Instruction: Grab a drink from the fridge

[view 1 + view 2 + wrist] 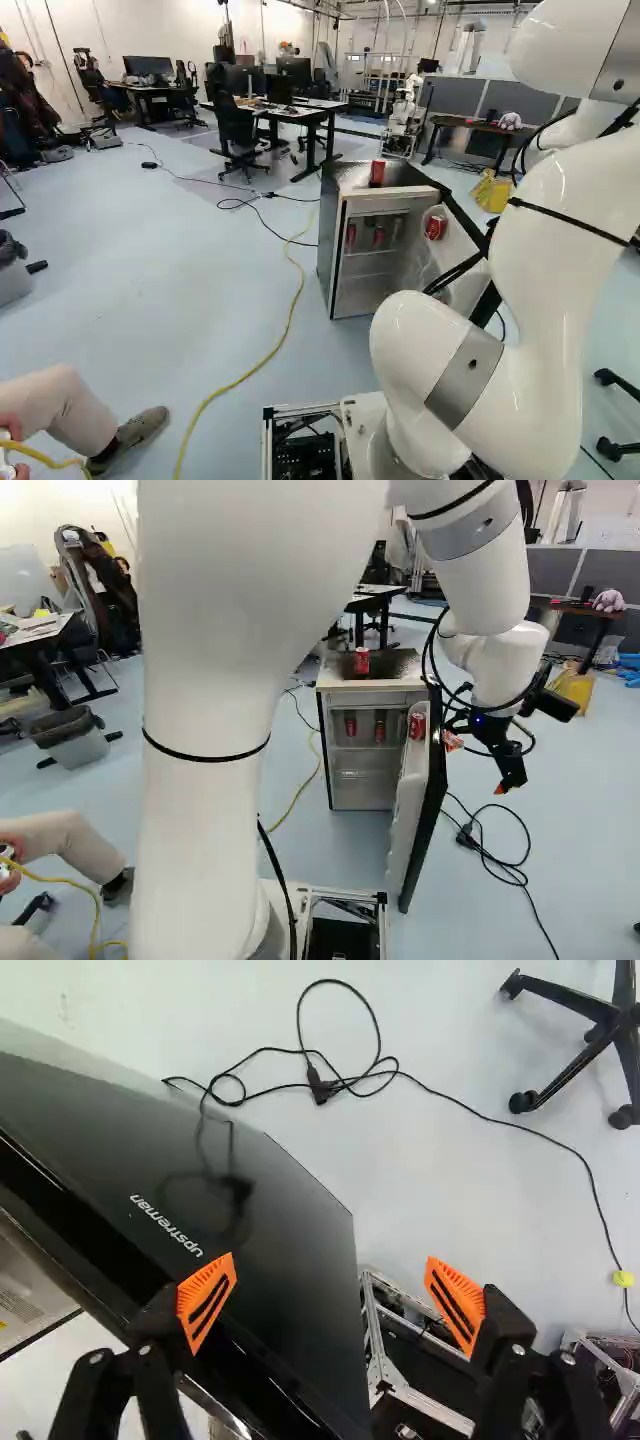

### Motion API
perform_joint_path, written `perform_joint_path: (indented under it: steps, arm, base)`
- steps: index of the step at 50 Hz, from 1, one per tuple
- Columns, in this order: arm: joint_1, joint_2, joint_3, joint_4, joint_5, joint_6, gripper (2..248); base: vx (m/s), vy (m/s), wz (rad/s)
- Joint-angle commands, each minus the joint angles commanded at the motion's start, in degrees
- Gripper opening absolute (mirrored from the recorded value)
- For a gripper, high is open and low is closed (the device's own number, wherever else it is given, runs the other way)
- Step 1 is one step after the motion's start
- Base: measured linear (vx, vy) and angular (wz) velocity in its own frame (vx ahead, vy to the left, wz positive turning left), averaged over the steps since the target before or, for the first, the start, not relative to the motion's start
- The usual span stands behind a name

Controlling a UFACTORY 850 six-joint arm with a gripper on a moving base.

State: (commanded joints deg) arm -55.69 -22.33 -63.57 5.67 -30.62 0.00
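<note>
White arm (210, 680) reaches beside the open fridge door (408, 815), end effector (504, 787) downward, fingers apart.

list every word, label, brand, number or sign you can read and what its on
"upstreman": on the outer face of the fridge door
Red can on top of the fridge: print too small to read
Shelf cans and door can: print too small to read

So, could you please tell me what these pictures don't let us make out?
Gripper, left base view: hidden behind the arm.
Door can, wrist view: hidden behind the fridge door.
Print on the shelf cans, both base views: too small.
Arm's upper part, both base views: cut off by the top edge.
</note>
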Motion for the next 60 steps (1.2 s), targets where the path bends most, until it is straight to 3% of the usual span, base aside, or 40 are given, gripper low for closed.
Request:
perform_joint_path:
  steps: [60]
  arm:
    - [6.91,9.79,12.75,0.0,0.0,0.0,247]
  base:
    - [0.0,0.0,0.0]
